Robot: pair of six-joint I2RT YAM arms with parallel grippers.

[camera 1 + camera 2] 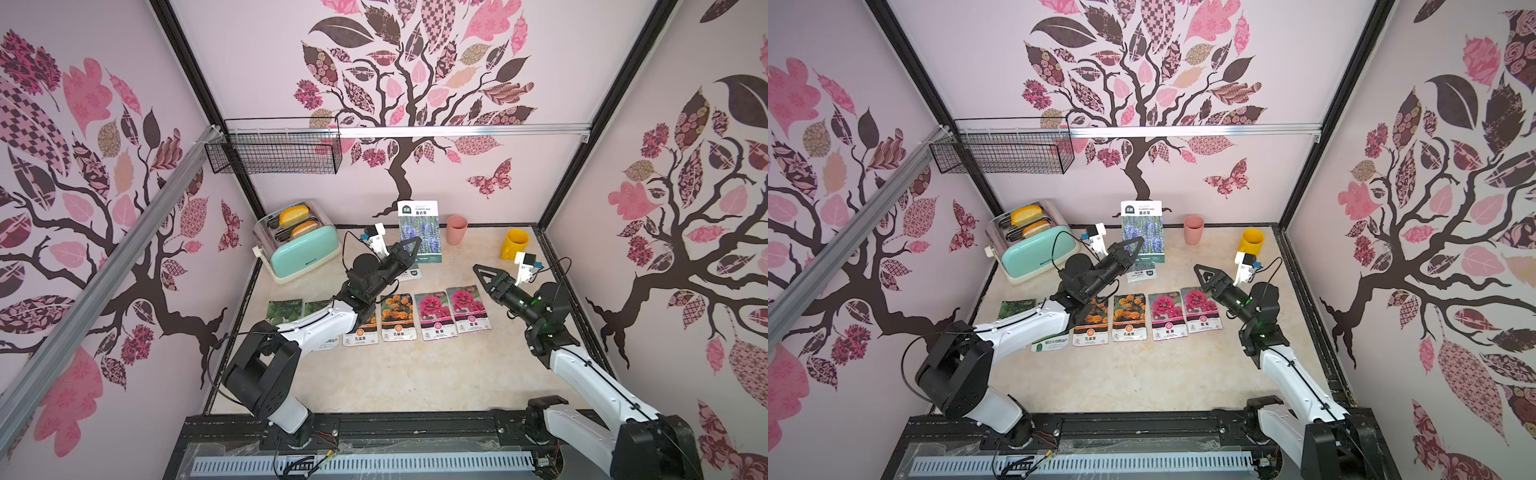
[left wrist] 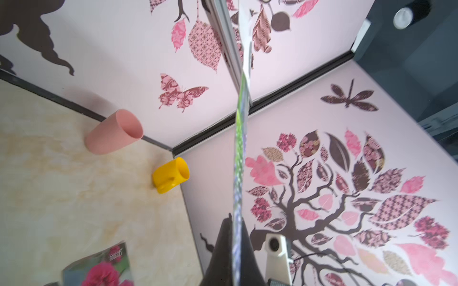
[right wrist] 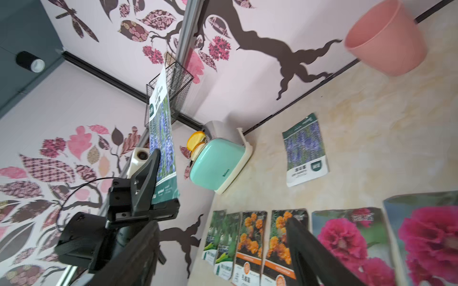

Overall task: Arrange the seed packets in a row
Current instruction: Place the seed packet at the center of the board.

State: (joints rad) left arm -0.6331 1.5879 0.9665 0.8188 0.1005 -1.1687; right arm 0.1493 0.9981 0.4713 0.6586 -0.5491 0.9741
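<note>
Arms: left arm [image 1: 320, 322] and right arm [image 1: 590, 374], white shells between bulky black joint housings.
Hands: left hand [image 1: 415, 242] and right hand [image 1: 480, 270], matte black, with triangular fingers that have open cut-outs.
Wrist cameras: white blocks [image 1: 377, 236] with a small blue part and a round dark lens.
Cables: thin black cables [image 1: 343, 253] loop from each camera; another runs along the white shells.
Screws: small screws [image 3: 136, 191] in the left hand's black finger mount.
Light: green light [image 1: 533, 301] glowing on the right wrist.

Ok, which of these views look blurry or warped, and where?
Left wrist view: the glossy purple lavender seed packet, seen edge-on, is a smeared streak. Right wrist view: the pink plastic cup is blurred. Both top views: sharp, but the wide-angle lens splays the black corner posts outward.
</note>
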